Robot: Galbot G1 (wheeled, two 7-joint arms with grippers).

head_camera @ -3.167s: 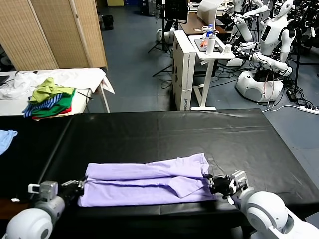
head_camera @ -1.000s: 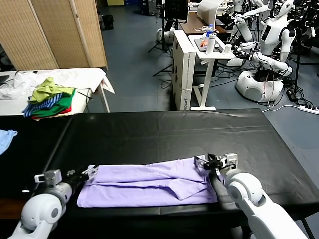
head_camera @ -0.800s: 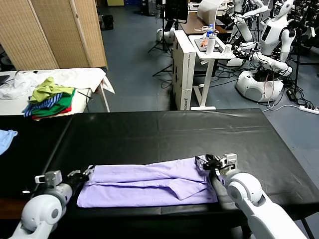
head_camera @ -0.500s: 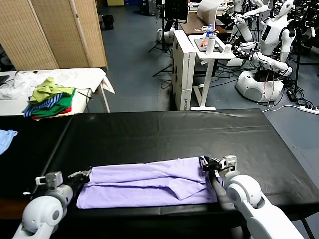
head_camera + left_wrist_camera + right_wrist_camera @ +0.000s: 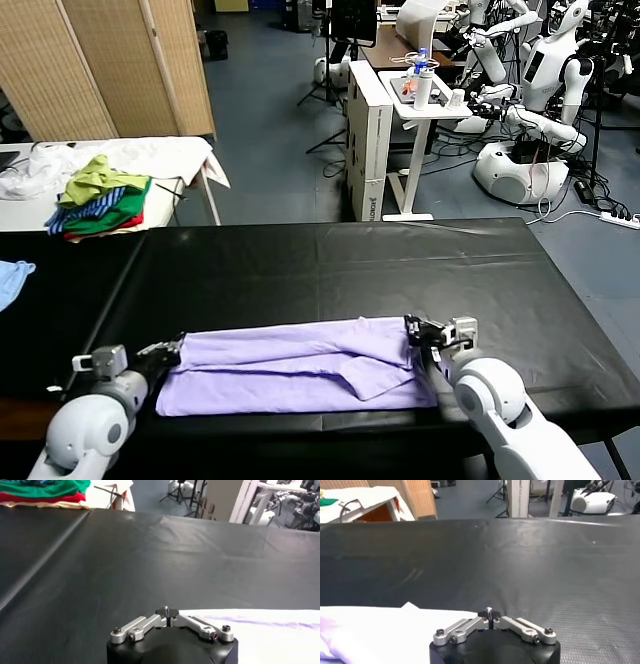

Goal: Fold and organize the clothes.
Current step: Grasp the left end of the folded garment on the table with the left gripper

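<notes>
I find the lavender T-shirt [image 5: 295, 364] lying near the front edge of the black tabletop [image 5: 330, 270], folded lengthwise into a long band with layered pleats and one flap turned over near its middle.

The left end effector [image 5: 172, 347] sits at the shirt's left end, at the far corner. The right end effector [image 5: 418, 330] sits at the right end, at the far corner there. In both wrist views the finger linkages are drawn together to a point, so I read both as closed. Whether fabric is actually pinched between the tips I cannot confirm: the tips are hidden behind each housing, and the head view shows only that they touch the cloth edge.

My judgement is that the step in hand is a lengthwise fold, or a tidying of the far edge. To do it well I would move both arms together at matched height and pace, keep the band lightly taut between them, and lay the far edge squarely on the near one, so the loose middle flap does not bunch.

The heap of coloured garments [image 5: 98, 196] sits on the white side table, well apart.
</notes>
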